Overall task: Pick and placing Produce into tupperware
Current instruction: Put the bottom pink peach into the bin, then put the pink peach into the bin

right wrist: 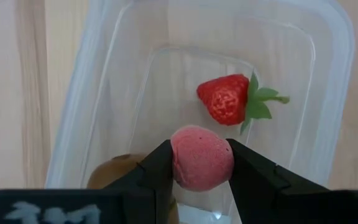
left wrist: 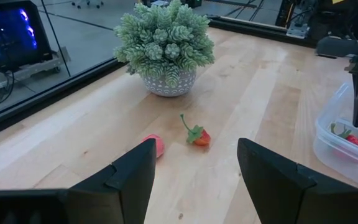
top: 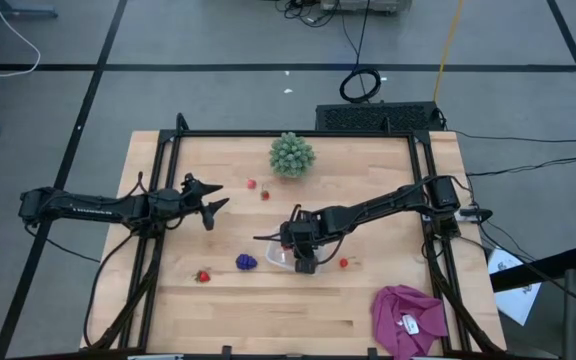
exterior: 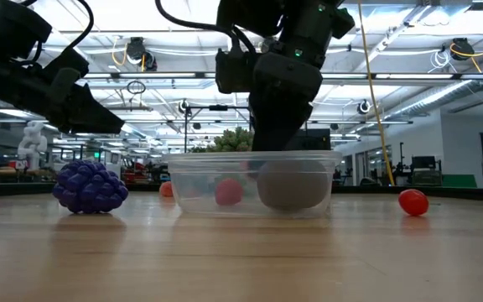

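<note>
The clear tupperware [top: 280, 256] [right wrist: 328, 74] sits at the table's middle near side. It holds one red strawberry [right wrist: 224, 98] and a brown kiwi [right wrist: 114, 172] [exterior: 293, 186]. My right gripper [right wrist: 201, 158] [top: 301, 258] hangs over it, shut on a round pink-red fruit piece. The purple grape cluster [top: 246, 262] [exterior: 90, 186] lies on the table just left of the tupperware. Loose strawberries lie at the near left [top: 203, 276], right of the tupperware [top: 344, 263] [exterior: 412, 201], and near the plant [top: 265, 195] [left wrist: 197, 135]. My left gripper [top: 216, 198] [left wrist: 194, 168] waits open at the table's left. My right gripper pinches the round pink-red fruit piece [right wrist: 202, 157] between its two fingers, one on each side of it. The fingers point down from above into the tupperware. The piece is over the tupperware's floor, beside the kiwi; whether it rests on the floor I cannot tell.
A green spiky plant in a white pot [top: 292, 155] [left wrist: 165, 46] stands at the far middle of the table. A magenta cloth [top: 408, 318] lies at the near right corner. A black frame rail [top: 158, 200] runs along the table's edges.
</note>
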Robot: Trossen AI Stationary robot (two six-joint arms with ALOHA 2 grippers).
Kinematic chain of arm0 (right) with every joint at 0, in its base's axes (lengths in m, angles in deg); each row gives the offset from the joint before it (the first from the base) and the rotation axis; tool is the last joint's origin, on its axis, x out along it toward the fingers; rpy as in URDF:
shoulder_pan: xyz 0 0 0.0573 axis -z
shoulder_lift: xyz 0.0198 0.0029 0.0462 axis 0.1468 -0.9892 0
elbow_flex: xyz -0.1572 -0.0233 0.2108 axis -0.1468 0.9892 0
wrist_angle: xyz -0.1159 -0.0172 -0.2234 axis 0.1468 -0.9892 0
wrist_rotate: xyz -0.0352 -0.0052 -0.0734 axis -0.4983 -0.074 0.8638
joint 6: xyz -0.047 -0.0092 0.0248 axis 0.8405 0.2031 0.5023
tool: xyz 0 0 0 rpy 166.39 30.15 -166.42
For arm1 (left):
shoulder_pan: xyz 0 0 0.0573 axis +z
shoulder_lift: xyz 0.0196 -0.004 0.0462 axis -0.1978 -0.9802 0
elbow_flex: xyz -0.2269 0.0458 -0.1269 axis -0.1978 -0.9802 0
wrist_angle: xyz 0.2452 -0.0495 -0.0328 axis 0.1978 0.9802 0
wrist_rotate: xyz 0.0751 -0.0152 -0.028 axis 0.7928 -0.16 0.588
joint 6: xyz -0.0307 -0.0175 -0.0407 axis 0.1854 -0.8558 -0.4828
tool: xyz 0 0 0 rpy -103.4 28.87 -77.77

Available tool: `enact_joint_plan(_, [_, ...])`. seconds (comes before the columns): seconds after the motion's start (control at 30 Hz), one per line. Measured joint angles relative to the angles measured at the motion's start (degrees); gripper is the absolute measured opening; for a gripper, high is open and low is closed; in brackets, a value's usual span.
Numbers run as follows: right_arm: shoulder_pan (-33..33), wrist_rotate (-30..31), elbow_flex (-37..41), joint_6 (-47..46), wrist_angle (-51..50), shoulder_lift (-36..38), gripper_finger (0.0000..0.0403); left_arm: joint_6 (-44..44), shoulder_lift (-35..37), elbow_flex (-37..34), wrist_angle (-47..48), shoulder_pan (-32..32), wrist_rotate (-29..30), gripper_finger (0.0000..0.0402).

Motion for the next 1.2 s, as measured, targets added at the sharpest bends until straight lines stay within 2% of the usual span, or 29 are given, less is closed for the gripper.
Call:
enact_joint_plan(0.57, [0.0,0.0,2.2,1.5,1.7,0.0,0.0129,0.0,0.0,0.0,0.0,0.0,0.0,0.023])
enact_joint_plan(0.93, [0.2,0.1,2.2,3.0,3.0,0.0,0.0201,0.0,0.0,0.0,0.0,0.0,0.0,0.023])
enact_joint_plan(1.2, [0.2,0.1,0.6,4.6,1.5,0.0,0.0212,0.0,0.0,0.0,0.0,0.0,0.0,0.023])
